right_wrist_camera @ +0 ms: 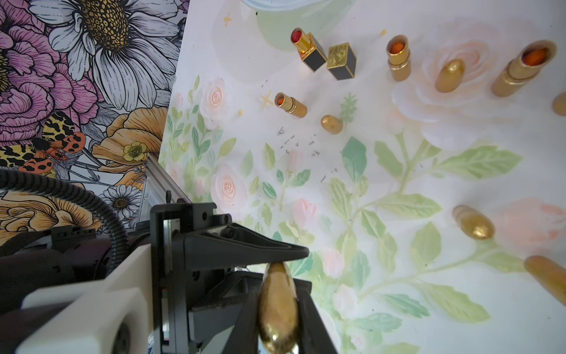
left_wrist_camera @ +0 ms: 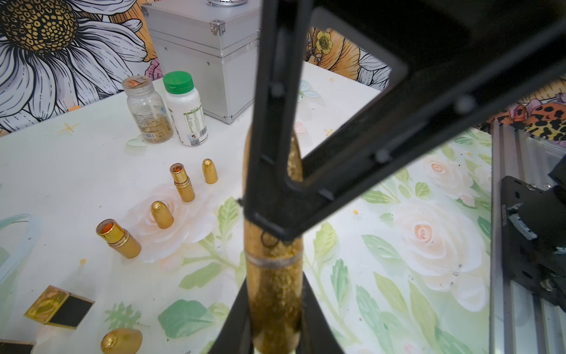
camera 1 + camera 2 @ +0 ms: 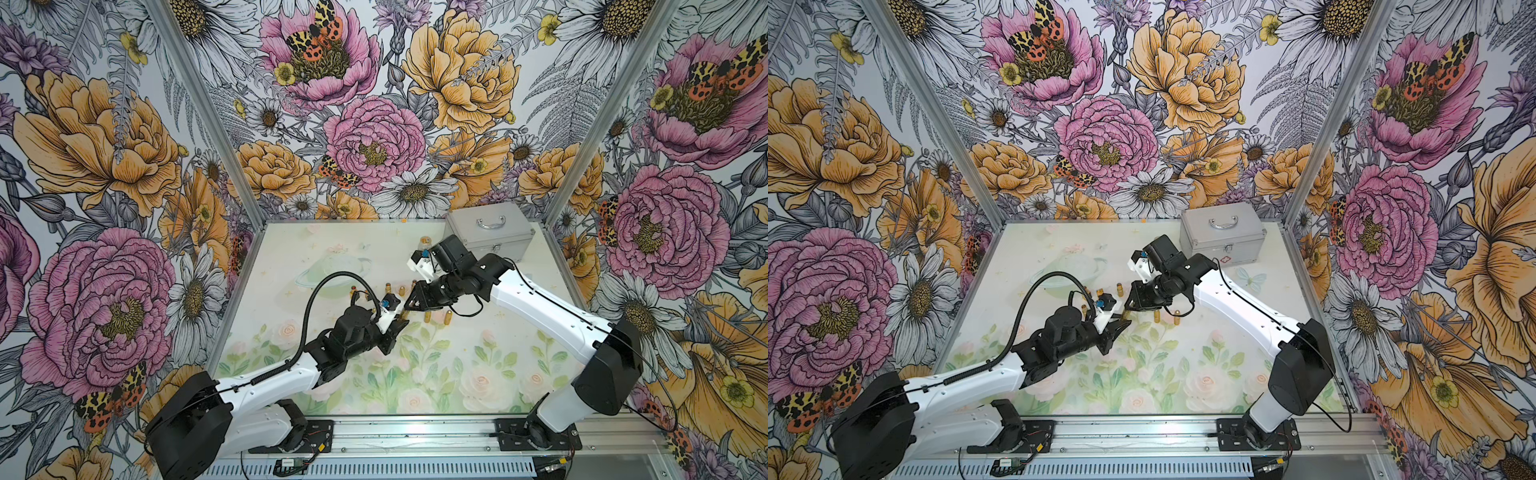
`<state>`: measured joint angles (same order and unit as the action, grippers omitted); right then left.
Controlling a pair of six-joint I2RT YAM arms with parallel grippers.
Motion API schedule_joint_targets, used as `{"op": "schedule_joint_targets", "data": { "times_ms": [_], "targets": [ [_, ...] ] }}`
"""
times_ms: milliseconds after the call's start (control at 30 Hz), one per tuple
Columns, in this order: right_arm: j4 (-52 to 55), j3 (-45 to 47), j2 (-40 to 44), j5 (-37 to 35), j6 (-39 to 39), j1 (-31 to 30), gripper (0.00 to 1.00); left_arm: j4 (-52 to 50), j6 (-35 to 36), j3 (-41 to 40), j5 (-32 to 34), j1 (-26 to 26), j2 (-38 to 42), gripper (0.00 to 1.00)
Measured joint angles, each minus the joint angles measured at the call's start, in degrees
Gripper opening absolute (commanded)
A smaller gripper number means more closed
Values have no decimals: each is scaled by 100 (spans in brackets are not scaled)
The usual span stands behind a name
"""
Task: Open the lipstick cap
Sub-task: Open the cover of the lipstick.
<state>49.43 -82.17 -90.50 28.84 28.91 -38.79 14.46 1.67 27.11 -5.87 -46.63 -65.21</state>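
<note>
While both arms meet over mid-table, the left gripper [image 3: 400,323] is clamped tight on the lower body of the gold glitter bullet-shaped lipstick [image 2: 274,294]. The right gripper [image 3: 409,306] is closed on its rounded gold cap [image 1: 277,306] from the opposite side. The lipstick is held between the two grippers, off the floral-print table mat [image 3: 457,374], and shows in a top view as a small gold sliver [image 3: 1125,316]. The seam ring between cap and body looks closed in the left wrist view, so the cap is still on. In the right wrist view a left finger [image 1: 245,248] touches the body end.

On the mat, apart from the grip:
- Three opened round gold lipstick tubes [image 2: 118,239] stand upright.
- Loose gold bullet caps [image 2: 162,214] sit beside them.
- A square black-and-gold lipstick [image 1: 307,50] has its square cap [image 1: 341,61] just beside it.
- A clear plastic bottle [image 2: 147,110] touches a white bottle with a green lid [image 2: 183,107].
- Both bottles stand near the silver aluminium case [image 3: 490,232] at the far right corner.
</note>
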Motion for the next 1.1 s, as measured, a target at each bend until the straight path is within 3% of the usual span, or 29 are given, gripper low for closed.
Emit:
{"op": "schedule_joint_targets", "data": {
  "times_ms": [667, 1100],
  "targets": [
    [-4, -223, 201, -131, 68, -31, 18, 380, -177, -149, 155, -2, 306, 0],
    [-197, -282, 566, -999, 175, 68, 18, -310, -267, -442, 546, 4, 767, 0]
  ]
}}
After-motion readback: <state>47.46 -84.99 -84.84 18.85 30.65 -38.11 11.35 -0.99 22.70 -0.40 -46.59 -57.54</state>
